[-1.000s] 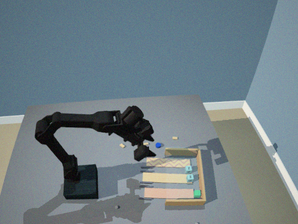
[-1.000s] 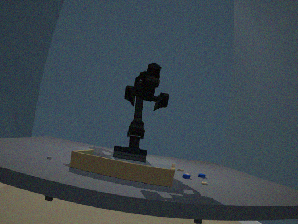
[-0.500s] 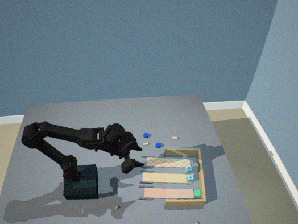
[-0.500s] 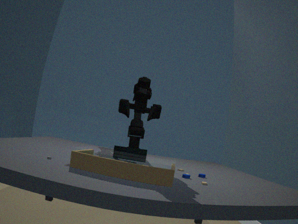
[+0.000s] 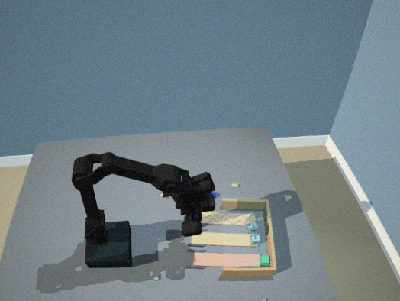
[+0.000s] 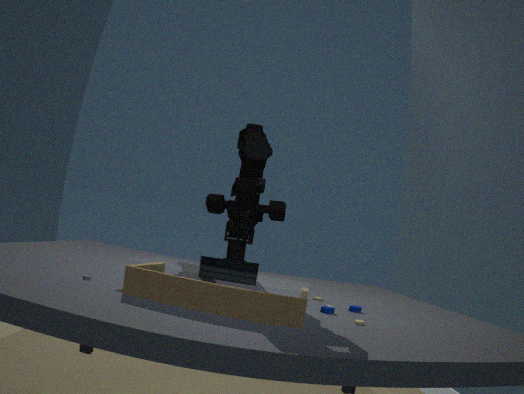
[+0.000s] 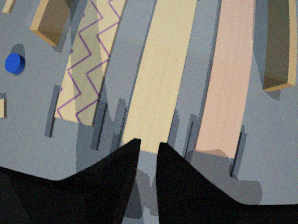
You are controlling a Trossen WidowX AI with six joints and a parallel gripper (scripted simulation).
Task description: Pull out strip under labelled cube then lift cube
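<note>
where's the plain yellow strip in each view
top: plain yellow strip right of centre, low, between the zigzag and pink ones
exterior: not visible, apparently hidden behind the wooden wall
wrist: from top centre down to the fingertips
shared landmark: the wooden wall, only its ends showing in wrist

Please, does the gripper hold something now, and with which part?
Nothing is held: the gripper shows only background between its nearly closed fingertips.
</note>
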